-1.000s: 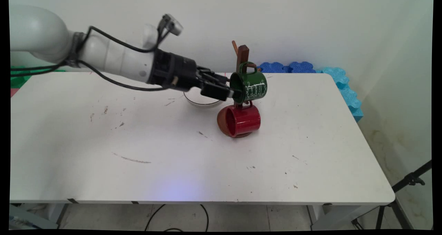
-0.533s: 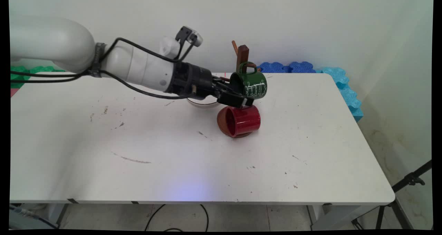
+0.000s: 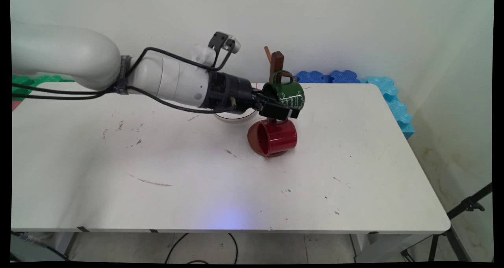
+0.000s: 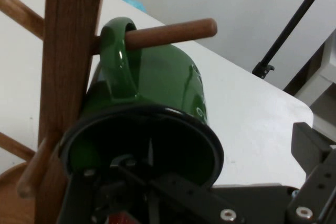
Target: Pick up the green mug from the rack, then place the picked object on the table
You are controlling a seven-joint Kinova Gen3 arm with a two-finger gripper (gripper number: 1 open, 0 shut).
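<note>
Green enamel mug [image 3: 286, 95] with white lettering hangs by its handle on a peg of the brown wooden mug tree [image 3: 277, 63], tilted, its dark mouth toward the arm. Since a second ago the black two-finger gripper [image 3: 284, 112] has slid rightward under the mug's rim; its fingers are spread, holding nothing. A glossy red mug [image 3: 274, 137] hangs below, above the white table [image 3: 197, 173].

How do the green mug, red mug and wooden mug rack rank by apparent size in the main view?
1. Wooden mug rack, tallest, though partly hidden.
2. Green mug and red mug: they look alike, so no ranking.
</note>
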